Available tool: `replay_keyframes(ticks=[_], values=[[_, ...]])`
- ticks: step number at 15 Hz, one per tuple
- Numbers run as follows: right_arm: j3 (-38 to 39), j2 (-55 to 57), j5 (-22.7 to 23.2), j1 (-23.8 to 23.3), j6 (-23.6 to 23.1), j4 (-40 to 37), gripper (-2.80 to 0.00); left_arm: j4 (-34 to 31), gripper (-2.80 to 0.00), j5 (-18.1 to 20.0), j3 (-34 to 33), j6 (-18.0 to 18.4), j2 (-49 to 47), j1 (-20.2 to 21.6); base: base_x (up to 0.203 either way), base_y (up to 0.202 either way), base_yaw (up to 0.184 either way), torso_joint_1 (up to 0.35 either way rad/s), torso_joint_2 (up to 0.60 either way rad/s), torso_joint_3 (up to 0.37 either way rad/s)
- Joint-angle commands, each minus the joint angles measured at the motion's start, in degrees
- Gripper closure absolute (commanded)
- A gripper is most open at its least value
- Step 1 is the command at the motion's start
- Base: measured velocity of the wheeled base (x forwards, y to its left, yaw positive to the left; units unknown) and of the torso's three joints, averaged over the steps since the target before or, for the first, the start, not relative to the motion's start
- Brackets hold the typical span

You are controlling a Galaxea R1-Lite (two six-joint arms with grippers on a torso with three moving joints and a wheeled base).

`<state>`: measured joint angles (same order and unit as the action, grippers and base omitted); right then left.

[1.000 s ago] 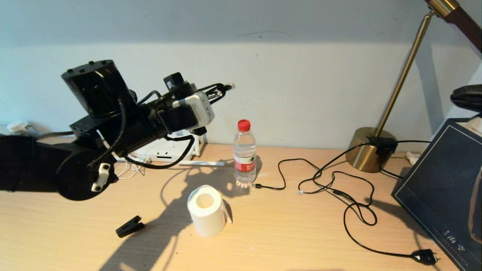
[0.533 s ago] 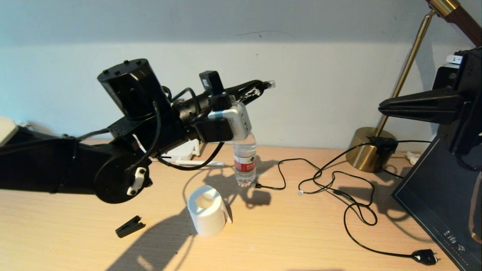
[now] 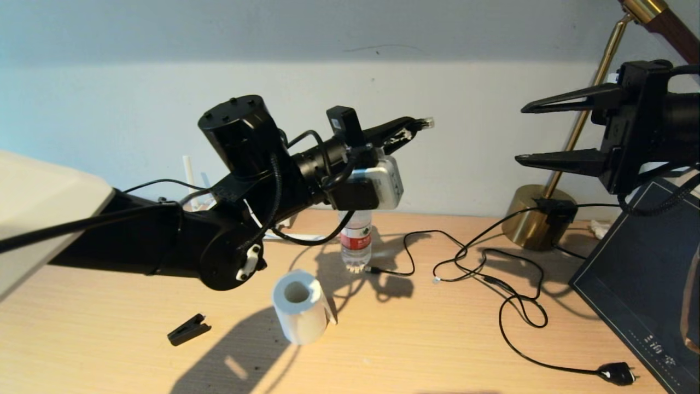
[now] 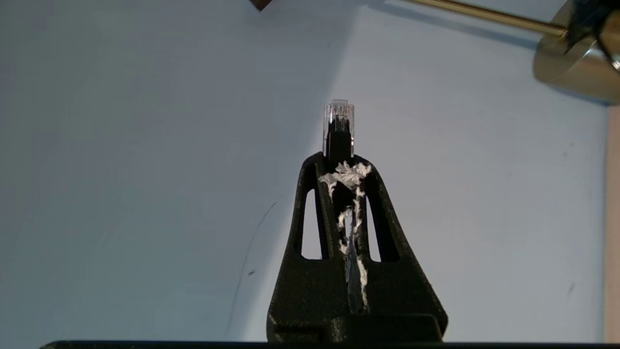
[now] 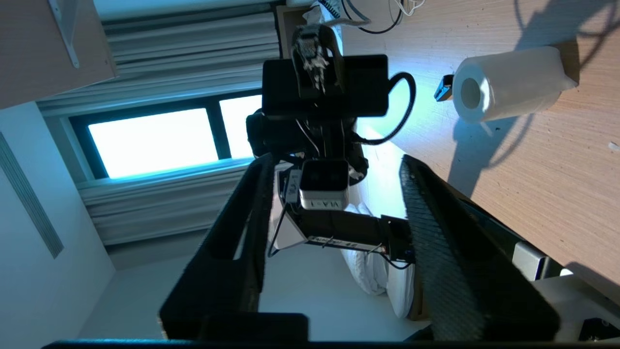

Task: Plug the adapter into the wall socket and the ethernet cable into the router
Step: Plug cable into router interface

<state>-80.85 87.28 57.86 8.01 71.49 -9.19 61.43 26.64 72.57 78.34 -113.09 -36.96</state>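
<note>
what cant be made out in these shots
- Router: in the head view only slim white antennas show; the left arm hides its body and ports.
- Ethernet cable: the left gripper is shut on its clear plug; its run behind the fingers is hidden in the left wrist view.
- Adapter and wall socket: in no view.
- Right gripper: open; its arm is cut off by the head view's edge.

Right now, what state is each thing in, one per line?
Left gripper: raised above the desk, jaws shut on the black ethernet cable's clear plug.
Right gripper: raised at the right, jaws open, empty.
White paper roll: upright on the wooden desk.
Clear water bottle: upright, top hidden.
Thin black two-pin cord: unplugged, loose.
</note>
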Motion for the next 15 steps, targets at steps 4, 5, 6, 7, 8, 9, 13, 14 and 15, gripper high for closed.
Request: replay_keyframes(ticks=[4,5,6,7,8,9,13,14,15], values=[[-2.0,6.1,0.2,3.3,0.8,2.5,-2.80,0.2,0.00,-0.2,1.4,0.4,-1.4,-3.0,0.000,0.000,0.000,0.000,0.00,0.000],[-3.0,7.3,0.1,3.9,1.5,2.5,-2.80,0.2,0.00,-0.2,1.6,0.3,-1.7,-3.5,0.000,0.000,0.000,0.000,0.00,0.000],[-4.3,8.3,0.1,4.0,2.2,2.6,-2.80,0.2,0.00,-0.3,1.6,0.3,-1.9,-3.9,0.000,0.000,0.000,0.000,0.00,0.000],[-5.0,8.9,0.1,4.0,2.4,2.6,-2.80,0.2,0.00,-0.3,1.7,0.3,-2.3,-4.2,0.000,0.000,0.000,0.000,0.00,0.000],[-5.5,9.0,0.1,4.0,2.4,2.6,-2.80,0.2,0.00,-0.3,1.8,0.4,-2.4,-4.4,0.000,0.000,0.000,0.000,0.00,0.000],[-5.9,9.5,0.1,4.1,2.5,2.6,-2.80,0.2,0.00,-0.3,1.8,0.3,-2.4,-4.7,0.000,0.000,0.000,0.000,0.00,0.000],[-6.9,10.7,-0.6,4.1,4.8,4.2,-2.80,0.2,0.00,-0.3,1.8,0.4,-2.7,-5.0,0.000,0.000,0.000,0.000,0.00,0.000],[-6.8,10.6,-0.6,4.1,4.9,4.2,-2.80,0.2,0.00,-0.4,1.8,0.4,-2.8,-5.0,0.000,0.000,0.000,0.000,0.00,0.000],[-6.8,10.5,-0.6,4.3,4.9,4.2,0.00,0.2,0.00,-0.4,1.8,0.4,-2.8,-5.0,0.000,0.000,0.000,0.000,0.00,0.000]])
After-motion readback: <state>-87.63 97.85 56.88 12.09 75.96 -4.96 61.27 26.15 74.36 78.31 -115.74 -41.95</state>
